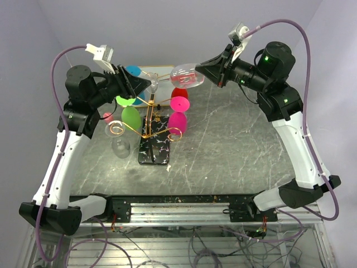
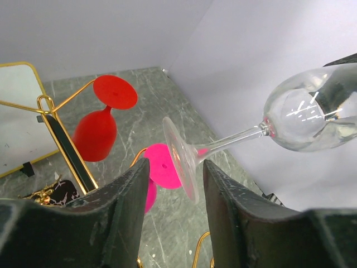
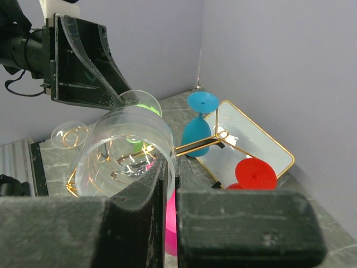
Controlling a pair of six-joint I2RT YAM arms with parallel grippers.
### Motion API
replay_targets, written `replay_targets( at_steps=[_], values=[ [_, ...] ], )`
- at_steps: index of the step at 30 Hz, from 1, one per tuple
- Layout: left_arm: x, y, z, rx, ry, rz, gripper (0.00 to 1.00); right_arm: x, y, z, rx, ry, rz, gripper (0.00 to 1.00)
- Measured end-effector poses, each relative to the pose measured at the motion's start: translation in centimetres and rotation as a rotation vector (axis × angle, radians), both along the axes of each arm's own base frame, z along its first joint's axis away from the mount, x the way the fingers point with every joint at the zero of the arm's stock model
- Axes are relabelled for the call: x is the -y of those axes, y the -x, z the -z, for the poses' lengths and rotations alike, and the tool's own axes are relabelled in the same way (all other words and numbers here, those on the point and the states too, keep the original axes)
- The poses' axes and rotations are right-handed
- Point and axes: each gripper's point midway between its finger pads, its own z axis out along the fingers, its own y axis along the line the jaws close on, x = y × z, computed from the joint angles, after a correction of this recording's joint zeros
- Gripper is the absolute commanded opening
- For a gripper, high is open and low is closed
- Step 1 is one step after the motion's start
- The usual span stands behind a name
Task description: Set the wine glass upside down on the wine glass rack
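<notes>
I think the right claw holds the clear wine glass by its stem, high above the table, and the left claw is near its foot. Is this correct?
Not quite. The right claw holds the clear wine glass by the rim of its bowl, not by its stem; the right wrist view shows this. The rest stands: the glass is high above the table, and the left claw is at its foot.

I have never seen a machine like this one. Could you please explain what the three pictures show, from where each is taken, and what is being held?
Two robot arms stand at a grey table's near edge. One picture looks down from above; the others come from cameras on each wrist. The right gripper pinches the bowl rim of a clear wine glass, held sideways in the air. The left gripper has its fingers on either side of that glass's foot. Below stands a gold wine glass rack with coloured glasses hanging upside down, and a white tray behind.
</notes>
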Motion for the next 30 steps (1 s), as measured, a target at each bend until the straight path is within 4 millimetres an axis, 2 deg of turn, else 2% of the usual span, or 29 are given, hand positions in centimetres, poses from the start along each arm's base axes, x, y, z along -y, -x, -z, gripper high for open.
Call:
replay_targets(
  at_steps=[7,12,30],
  values=[
    [0.4,0.1,0.0,0.004,0.001,0.018,0.51,0.0,0.1,0.0,0.006,-0.003,-0.003,0.0],
    [0.7,-0.1,0.3,-0.006,-0.001,0.026,0.47,0.0,0.1,-0.2,0.012,-0.006,-0.004,0.0],
    [1.5,0.1,0.7,-0.023,0.003,0.065,0.22,-0.4,-0.3,0.8,-0.003,0.0,-0.015,0.0]
  ],
)
